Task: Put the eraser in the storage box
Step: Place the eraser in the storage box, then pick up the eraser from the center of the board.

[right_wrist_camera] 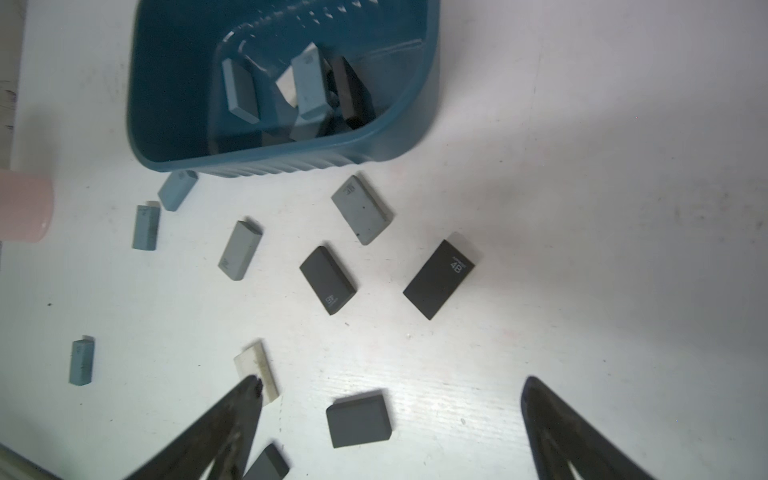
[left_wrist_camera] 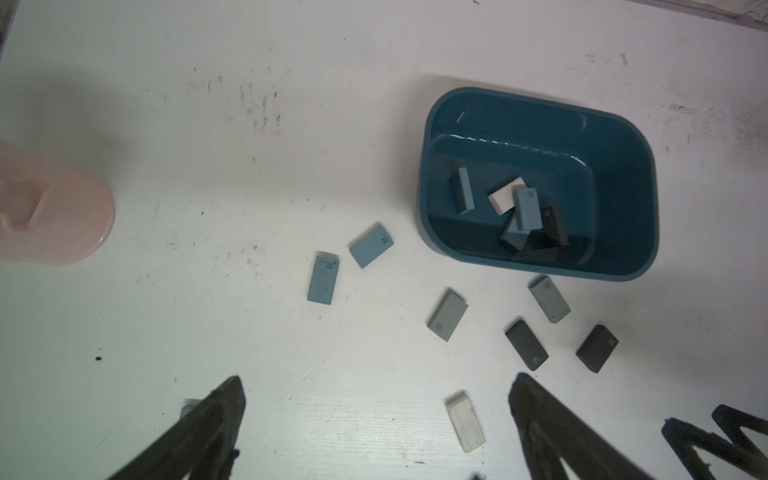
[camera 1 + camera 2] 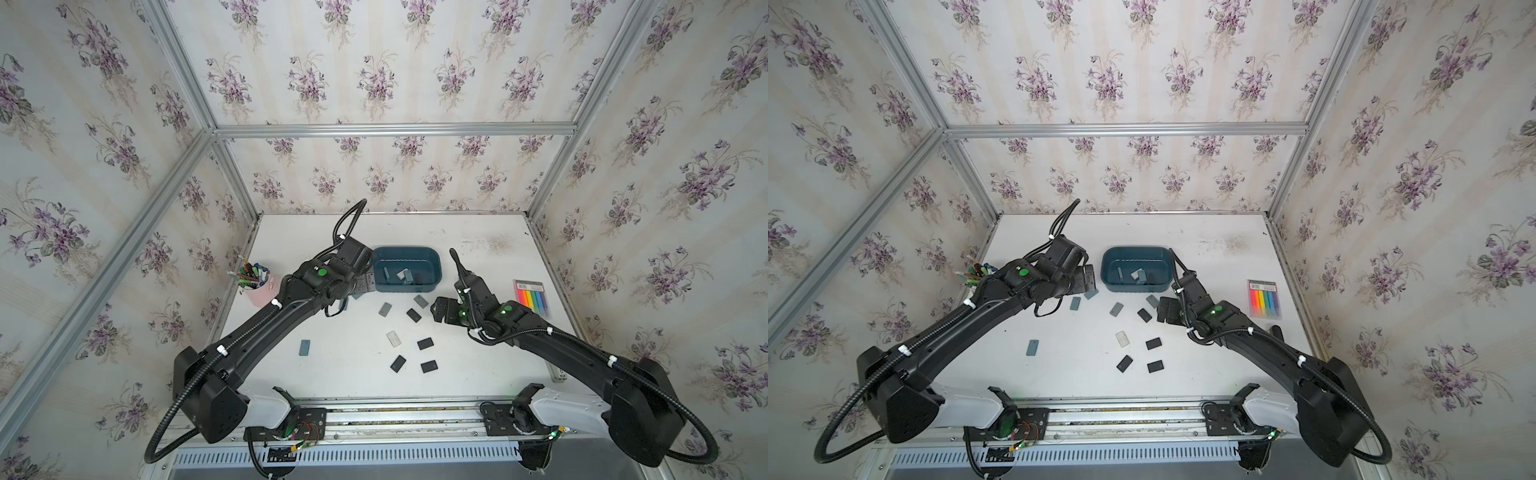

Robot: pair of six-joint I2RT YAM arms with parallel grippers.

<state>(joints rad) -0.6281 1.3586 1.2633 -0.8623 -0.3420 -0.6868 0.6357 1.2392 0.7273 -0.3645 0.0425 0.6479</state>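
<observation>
The storage box (image 3: 405, 250) (image 3: 1135, 249) is a teal tub at mid-table with several erasers (image 2: 528, 208) (image 1: 309, 83) inside. More erasers lie loose in front of it: grey (image 3: 385, 309), black (image 3: 425, 343), white (image 3: 393, 338) and blue (image 3: 304, 347). My left gripper (image 3: 363, 286) (image 3: 1086, 277) hangs just left of the box, open and empty (image 2: 377, 380); a white eraser (image 2: 465, 419) lies on the table below it. My right gripper (image 3: 440, 309) (image 3: 1165, 309) is open (image 1: 392, 380) above a black eraser (image 1: 359, 419), not touching it.
A pink pen cup (image 3: 259, 289) stands at the left edge. A pack of coloured markers (image 3: 532, 297) (image 3: 1263, 299) lies at the right. Wallpapered walls with metal posts close in the table on three sides.
</observation>
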